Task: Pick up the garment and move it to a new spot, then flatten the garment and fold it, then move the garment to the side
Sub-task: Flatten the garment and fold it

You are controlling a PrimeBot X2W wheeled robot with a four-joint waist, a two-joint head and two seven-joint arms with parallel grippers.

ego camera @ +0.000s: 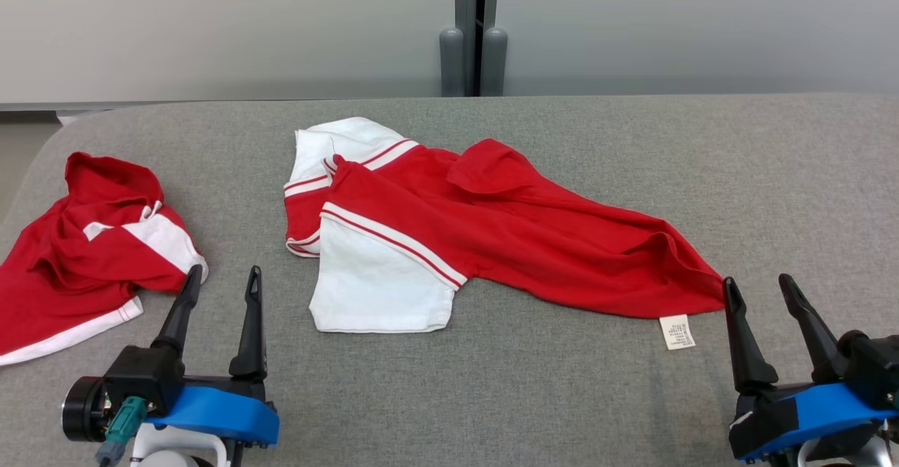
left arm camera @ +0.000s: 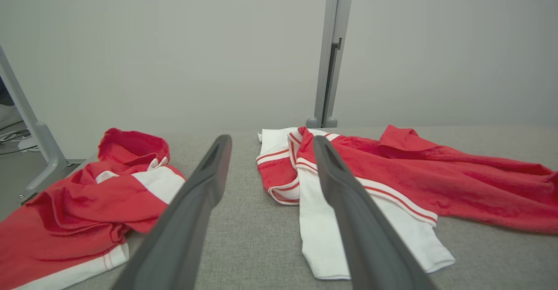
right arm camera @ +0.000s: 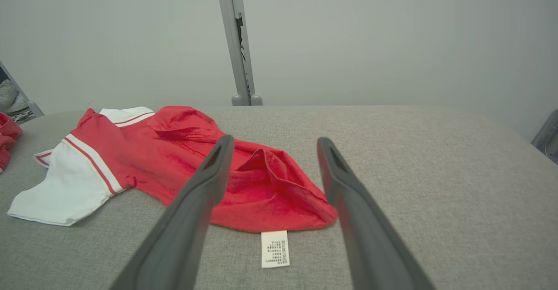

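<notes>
A red garment (ego camera: 520, 232) with white sleeves and red-striped trim lies crumpled across the middle of the grey table, its white care label (ego camera: 678, 331) sticking out at the front right. The same garment (left arm camera: 418, 176) shows ahead and to the right in the left wrist view, and its red hem (right arm camera: 270, 194) lies just beyond the fingers in the right wrist view. My left gripper (ego camera: 223, 277) stands open near the front left, empty. My right gripper (ego camera: 758, 286) is open at the front right, its tips beside the garment's hem corner, holding nothing.
A second red and white garment (ego camera: 91, 242) lies bunched at the table's left edge, close to my left gripper's outer finger. The grey padded table (ego camera: 562, 397) ends at a pale wall with a grey post (ego camera: 470, 31) behind it.
</notes>
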